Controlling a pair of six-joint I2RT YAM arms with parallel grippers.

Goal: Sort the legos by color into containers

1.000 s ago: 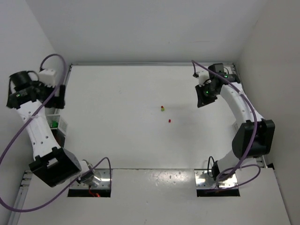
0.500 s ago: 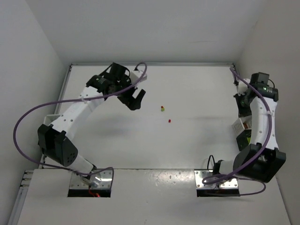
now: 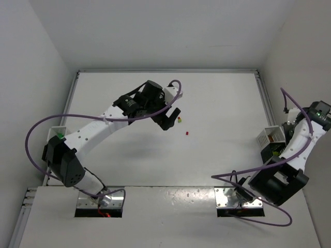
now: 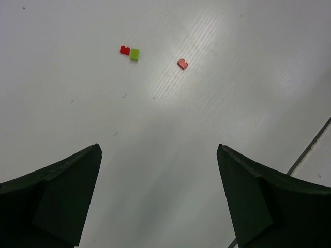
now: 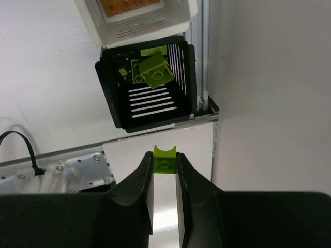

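Observation:
Two small legos, one red and one lime, lie touching on the white table, with another red brick apart to their right. In the top view the pair and the single red brick sit mid-table. My left gripper is open and empty, just left of the pair in the top view. My right gripper is shut on a lime brick, held high near a dark bin that holds lime bricks.
A white bin with orange-red bricks stands beyond the dark bin; both show at the right edge. Another white bin with a green brick is at the left edge. A grey metal plate lies near the right arm's base.
My left arm swung from the far left to mid-table, beside the bricks. My right arm swung from the back right to the right edge, over the bins.

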